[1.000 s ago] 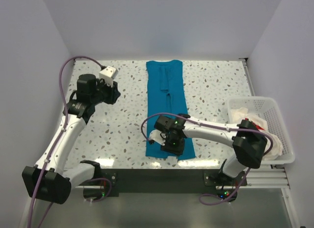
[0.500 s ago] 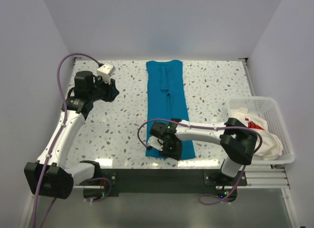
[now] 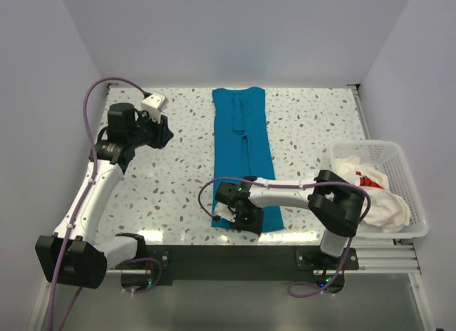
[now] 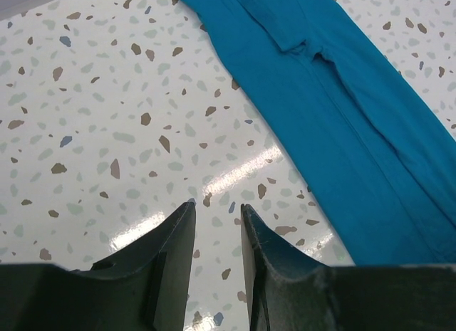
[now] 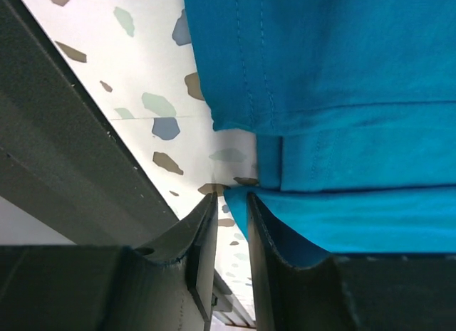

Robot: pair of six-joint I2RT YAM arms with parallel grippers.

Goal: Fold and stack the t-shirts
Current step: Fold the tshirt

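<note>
Teal t-shirt (image 3: pixel 241 146) folded to a long strip, cross-folds pending; right gripper (image 5: pixel 231 203) at its near edge (grip unclear), left gripper (image 4: pixel 217 213) parted, empty; white t-shirt (image 3: pixel 390 206) waits in basket (image 3: pixel 370 144).

This was a robotics lab cell. Plain white walls (image 3: pixel 235 32) boxed in a speckled bench (image 3: pixel 178 196). A left arm (image 3: pixel 89 203) and a right arm (image 3: pixel 285 196) were bolted to a black plate (image 3: pixel 228 256) at its near edge, trailing purple cables (image 3: pixel 90 107), with aluminium rails (image 3: pixel 388 256) alongside.
</note>
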